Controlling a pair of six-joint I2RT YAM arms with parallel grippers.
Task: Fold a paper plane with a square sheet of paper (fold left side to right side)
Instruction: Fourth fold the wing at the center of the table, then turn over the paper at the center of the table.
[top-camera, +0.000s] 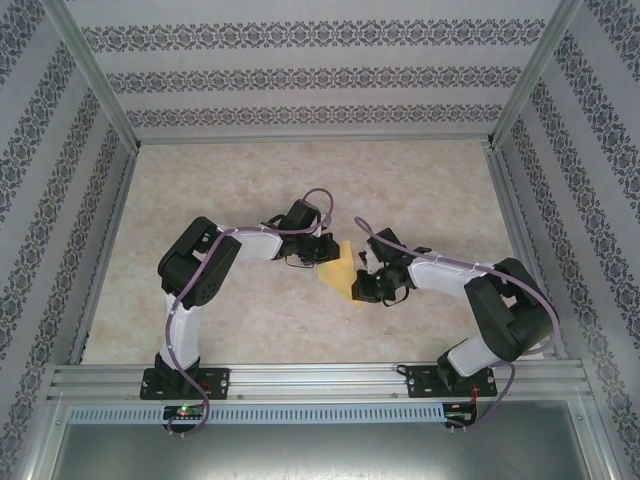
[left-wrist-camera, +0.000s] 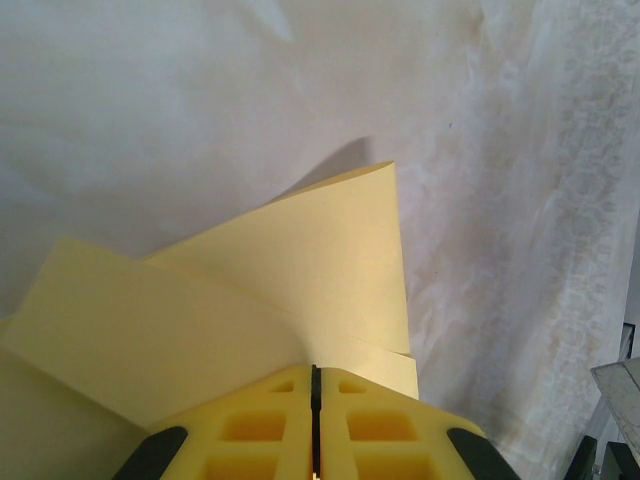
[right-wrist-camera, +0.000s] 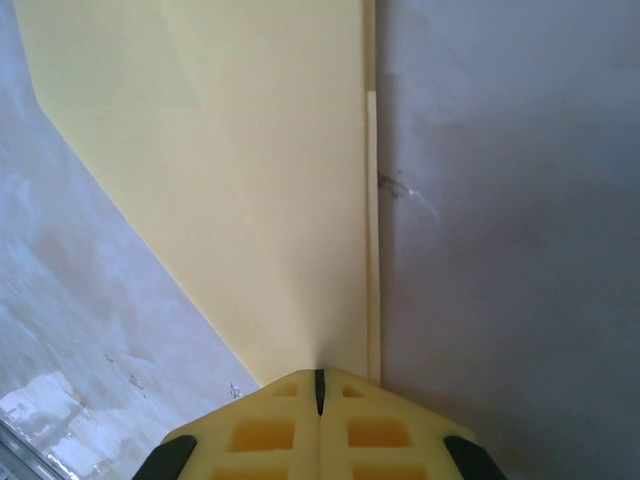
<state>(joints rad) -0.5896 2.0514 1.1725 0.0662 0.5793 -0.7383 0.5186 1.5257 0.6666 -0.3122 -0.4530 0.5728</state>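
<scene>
Left gripper (left-wrist-camera: 315, 372) was pressing down on the creased square sheet of paper (top-camera: 341, 270), and my right gripper (right-wrist-camera: 320, 378) pressed down near its folded edge, the sheet lying on the table (top-camera: 250, 180) under them. I judged a fold half made; next I would need aligned edges, then a pressed crease.

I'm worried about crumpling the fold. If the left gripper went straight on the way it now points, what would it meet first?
The folded yellow paper itself: the left gripper, at its edge, has it rising right ahead. Beyond it lies bare table, though depth is hard to judge.
</scene>
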